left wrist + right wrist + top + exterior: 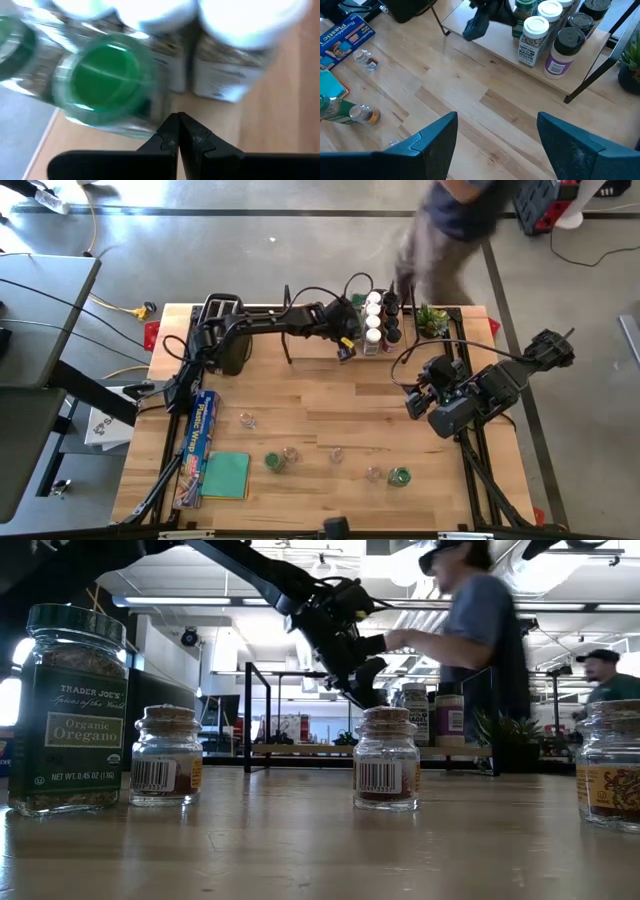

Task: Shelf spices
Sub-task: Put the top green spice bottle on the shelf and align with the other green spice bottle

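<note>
On the pale wood shelf (pixel 495 47), jars (pixel 534 40) wear white, black and green lids; beside it, a green plant (pixel 433 320).

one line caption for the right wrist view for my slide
Open right pincer hovers over bare table, facing the shelf where spice jars stand.

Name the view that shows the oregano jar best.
The low view: the Trader Joe's Organic Oregano jar stands upright at its near left, label readable. The high view shows only two small green lids among the loose jars, neither surely the same one. The left wrist view shows other jars; the right wrist view shows no readable oregano label.
</note>
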{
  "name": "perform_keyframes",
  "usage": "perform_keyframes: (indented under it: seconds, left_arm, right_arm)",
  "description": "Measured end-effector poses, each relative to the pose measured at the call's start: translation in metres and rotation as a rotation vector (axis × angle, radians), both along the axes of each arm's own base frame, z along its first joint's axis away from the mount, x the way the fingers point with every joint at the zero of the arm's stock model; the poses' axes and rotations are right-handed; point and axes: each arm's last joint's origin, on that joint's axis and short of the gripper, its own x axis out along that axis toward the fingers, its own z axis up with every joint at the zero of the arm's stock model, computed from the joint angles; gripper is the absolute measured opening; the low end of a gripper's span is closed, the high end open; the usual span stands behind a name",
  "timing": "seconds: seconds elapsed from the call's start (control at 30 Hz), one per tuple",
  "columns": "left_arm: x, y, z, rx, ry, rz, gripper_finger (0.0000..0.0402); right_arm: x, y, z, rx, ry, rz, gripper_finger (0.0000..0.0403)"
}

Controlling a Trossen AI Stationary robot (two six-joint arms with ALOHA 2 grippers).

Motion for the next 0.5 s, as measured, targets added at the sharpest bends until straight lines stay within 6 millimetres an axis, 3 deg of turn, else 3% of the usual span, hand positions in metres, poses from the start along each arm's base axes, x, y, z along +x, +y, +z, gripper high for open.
perform_keyframes:
  seconds: [0.23, 0.5]
  left_arm:
    - [-0.004, 0.021, 0.004, -0.015, -0.072, 0.073, 0.0001]
    - [-0.003, 0.018, 0.004, -0.035, -0.083, 0.045, 0.0001]
  right_arm:
    - [0.000, 0.000, 0.000, -0.001, 0.001, 0.000, 0.0268]
    - [0.000, 0.000, 0.000, -0.001, 0.001, 0.000, 0.0268]
